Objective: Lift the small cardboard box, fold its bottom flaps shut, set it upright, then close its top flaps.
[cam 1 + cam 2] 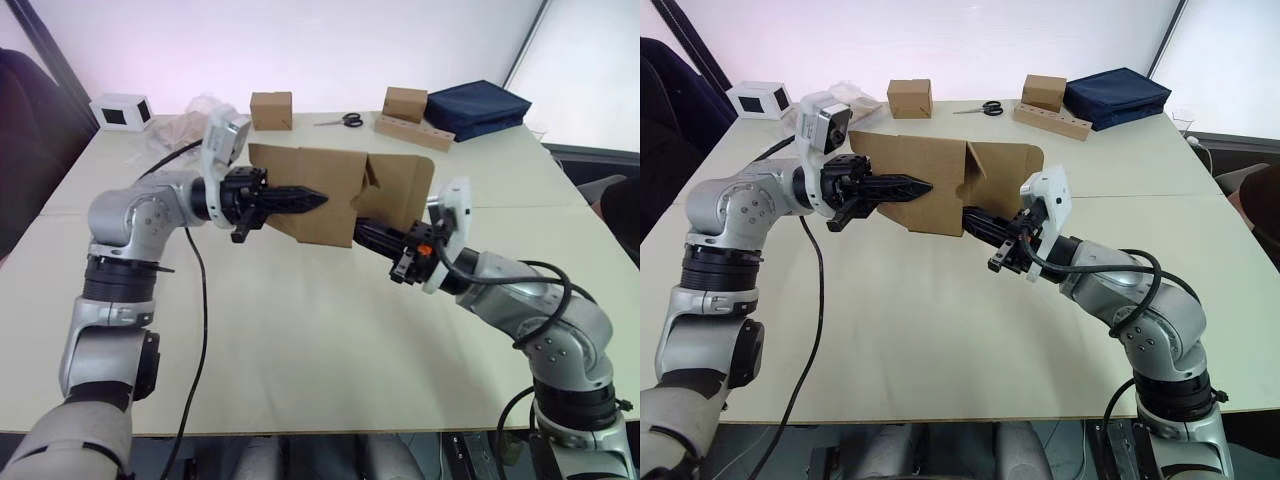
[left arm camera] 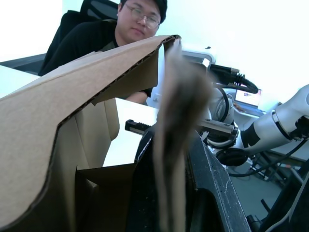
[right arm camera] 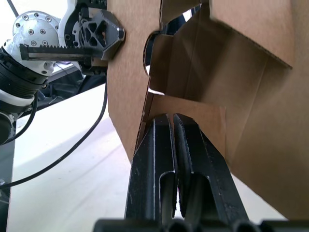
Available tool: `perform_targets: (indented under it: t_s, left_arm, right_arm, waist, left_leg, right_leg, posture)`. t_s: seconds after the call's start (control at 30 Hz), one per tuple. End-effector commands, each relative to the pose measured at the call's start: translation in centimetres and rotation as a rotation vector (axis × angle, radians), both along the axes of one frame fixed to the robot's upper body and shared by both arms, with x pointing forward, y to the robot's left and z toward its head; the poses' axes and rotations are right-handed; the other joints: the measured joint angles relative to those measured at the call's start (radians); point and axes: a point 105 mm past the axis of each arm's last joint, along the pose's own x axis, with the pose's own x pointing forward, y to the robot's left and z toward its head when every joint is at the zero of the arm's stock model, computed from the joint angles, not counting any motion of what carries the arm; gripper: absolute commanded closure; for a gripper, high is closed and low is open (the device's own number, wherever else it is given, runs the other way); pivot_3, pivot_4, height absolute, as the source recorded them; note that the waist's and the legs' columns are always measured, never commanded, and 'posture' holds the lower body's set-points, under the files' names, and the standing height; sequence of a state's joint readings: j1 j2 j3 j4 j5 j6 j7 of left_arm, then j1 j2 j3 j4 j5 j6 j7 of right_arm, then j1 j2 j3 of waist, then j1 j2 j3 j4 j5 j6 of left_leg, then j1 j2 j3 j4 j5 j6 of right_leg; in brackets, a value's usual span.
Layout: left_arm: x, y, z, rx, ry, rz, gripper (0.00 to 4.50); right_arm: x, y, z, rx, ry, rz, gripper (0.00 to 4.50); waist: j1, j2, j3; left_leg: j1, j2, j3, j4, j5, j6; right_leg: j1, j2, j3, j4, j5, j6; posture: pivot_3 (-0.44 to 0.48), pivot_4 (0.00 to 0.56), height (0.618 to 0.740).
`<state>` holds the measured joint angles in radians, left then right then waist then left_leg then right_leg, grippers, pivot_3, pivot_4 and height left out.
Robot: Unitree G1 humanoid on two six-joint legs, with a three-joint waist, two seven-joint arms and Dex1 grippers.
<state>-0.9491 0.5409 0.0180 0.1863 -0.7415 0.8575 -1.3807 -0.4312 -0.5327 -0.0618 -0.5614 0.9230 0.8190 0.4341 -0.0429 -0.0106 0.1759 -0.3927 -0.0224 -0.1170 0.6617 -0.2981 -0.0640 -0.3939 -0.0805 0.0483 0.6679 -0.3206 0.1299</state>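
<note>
Held above the counter: small cardboard box, flaps open, empty inside; left tool at 9 o'clock and right tool at 5 o'clock, only the left clamped on a panel.

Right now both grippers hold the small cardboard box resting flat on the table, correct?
Not quite. Only the left gripper holds the small cardboard box, and it is lifted above the table, as the left eye view shows.

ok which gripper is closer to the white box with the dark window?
Left. The left gripper clamps the small cardboard box on the side toward the white box; the right gripper is at its other side, farther off.
</note>
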Motion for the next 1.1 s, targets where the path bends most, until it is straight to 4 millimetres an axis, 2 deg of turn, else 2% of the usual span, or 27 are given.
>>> perform_targets:
  t_s: [0.03,0.1,0.23,0.4,0.53,0.8,1.1]
  left_arm:
    - [-0.3,0.5,2.1,-0.029,-0.080,-0.003,4.50]
    - [-0.3,0.7,2.3,-0.030,-0.083,-0.001,4.50]
    - [-0.4,0.7,2.5,-0.037,-0.086,-0.013,4.50]
    - [-0.7,0.3,2.3,-0.035,-0.080,-0.031,4.50]
    - [-0.7,0.3,2.2,-0.030,-0.079,-0.034,4.50]
    - [-0.9,0.2,2.4,-0.032,-0.082,-0.042,4.50]
    - [-1.0,0.0,2.4,-0.040,-0.081,-0.049,4.50]
  right_arm:
    - [-1.6,-1.9,2.3,0.002,-0.053,0.035,4.40]
    - [-2.1,-2.8,3.2,0.001,-0.054,0.046,4.40]
    - [-1.0,-4.7,5.4,0.059,-0.088,-0.020,4.40]
    - [0.3,-4.8,6.0,0.090,-0.115,-0.068,4.40]
    - [0.5,-4.1,6.4,0.112,-0.127,-0.054,4.40]
    - [-0.1,-1.5,6.3,0.121,-0.128,0.045,4.40]
    - [0.1,-0.3,5.9,0.117,-0.125,0.068,4.40]
  waist:
    - [0.003,0.000,0.000]
    - [0.002,0.000,0.000]
    - [-0.003,0.000,0.000]
    - [-0.002,0.000,0.000]
    - [-0.001,0.000,0.000]
    - [-0.002,0.000,0.000]
    - [-0.002,0.000,0.000]
  left_leg:
    - [0.000,0.000,0.000,0.000,0.000,0.000]
    - [0.000,0.000,0.000,0.000,0.000,0.000]
    - [0.000,0.000,0.000,0.000,0.000,0.000]
    - [0.000,0.000,0.000,0.000,0.000,0.000]
    - [0.000,0.000,0.000,0.000,0.000,0.000]
    - [0.000,0.000,0.000,0.000,0.000,0.000]
    - [0.000,0.000,0.000,0.000,0.000,0.000]
  right_leg:
    - [0.000,0.000,0.000,0.000,0.000,0.000]
    - [0.001,-0.001,0.000,0.000,0.000,0.000]
    - [0.000,0.000,0.000,0.000,0.000,0.000]
    - [0.000,0.000,0.000,0.000,0.000,0.000]
    - [0.000,0.000,0.000,0.000,0.000,0.000]
    - [0.000,0.000,0.000,0.000,0.000,0.000]
    - [0.000,0.000,0.000,0.000,0.000,0.000]
  posture:
    - [0.000,0.150,0.740]
    - [0.000,0.150,0.740]
    - [0.000,0.150,0.740]
    - [0.000,0.150,0.740]
    - [0.000,0.150,0.740]
    - [0.000,0.150,0.740]
    - [0.000,0.150,0.740]
